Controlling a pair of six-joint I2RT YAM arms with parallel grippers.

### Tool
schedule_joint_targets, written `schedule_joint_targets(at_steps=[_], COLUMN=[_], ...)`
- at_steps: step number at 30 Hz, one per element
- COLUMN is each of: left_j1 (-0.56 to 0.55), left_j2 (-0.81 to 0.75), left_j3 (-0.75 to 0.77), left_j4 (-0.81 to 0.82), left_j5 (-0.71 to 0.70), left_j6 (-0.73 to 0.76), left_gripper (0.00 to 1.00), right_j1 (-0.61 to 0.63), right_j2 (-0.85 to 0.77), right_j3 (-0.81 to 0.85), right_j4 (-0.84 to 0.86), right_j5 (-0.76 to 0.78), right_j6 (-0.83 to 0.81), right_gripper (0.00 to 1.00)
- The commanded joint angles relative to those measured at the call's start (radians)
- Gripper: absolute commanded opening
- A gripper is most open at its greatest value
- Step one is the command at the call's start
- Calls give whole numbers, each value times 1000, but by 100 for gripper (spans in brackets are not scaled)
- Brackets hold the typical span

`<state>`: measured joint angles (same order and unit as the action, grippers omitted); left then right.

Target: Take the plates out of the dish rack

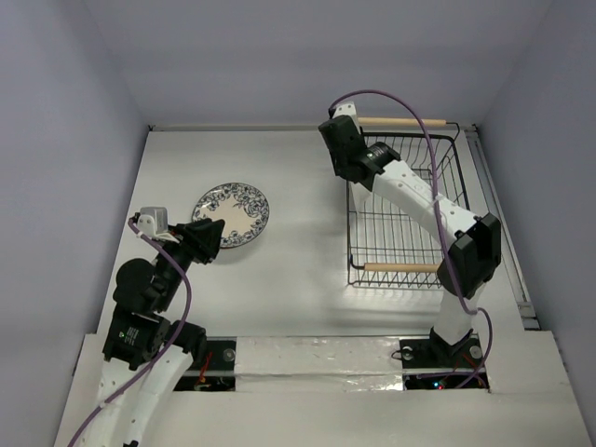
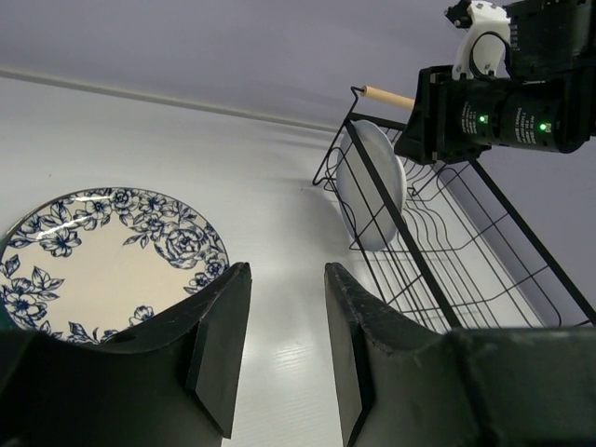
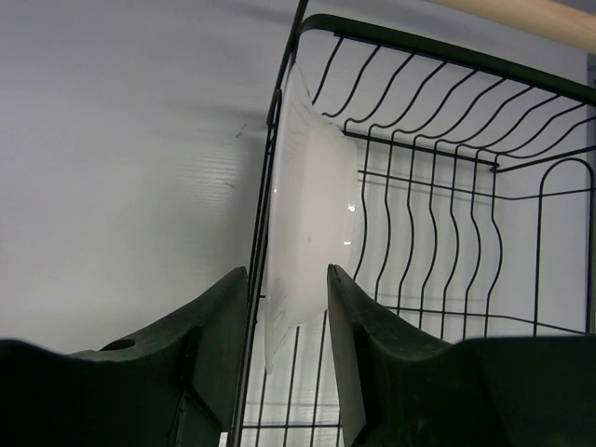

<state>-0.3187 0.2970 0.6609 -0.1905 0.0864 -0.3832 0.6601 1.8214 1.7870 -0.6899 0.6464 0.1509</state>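
Masking white plate overhead: right hand

Blue-floral white plate, plain white plate — black wire rack

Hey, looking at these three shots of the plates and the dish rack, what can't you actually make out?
- Top view: the white plate in the dish rack is hidden under the right arm.
- Right wrist view: its lower edge is behind the right gripper; whether the fingers touch it is unclear.
- Left wrist view: the floral plate is cut off by the left edge and covered below by the left gripper.
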Motion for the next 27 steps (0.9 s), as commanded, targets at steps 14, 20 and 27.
schedule_joint_targets(at_steps=[14,20,27], left_j1=[3,3,3], left_j2=[-9,-6,-2], left_j3=[-7,-7,-7], left_j4=[54,54,54], left_j5=[18,21,21], left_j6=[4,4,4], left_gripper=[37,37,37], right_j1=[-48,-59,-77], right_j2=[70,58,87], right_j3=[75,48,34], right_j4=[-39,-25,-19], right_j5=[84,98,91], right_j6=[-28,-25,-20], right_gripper=[27,25,36])
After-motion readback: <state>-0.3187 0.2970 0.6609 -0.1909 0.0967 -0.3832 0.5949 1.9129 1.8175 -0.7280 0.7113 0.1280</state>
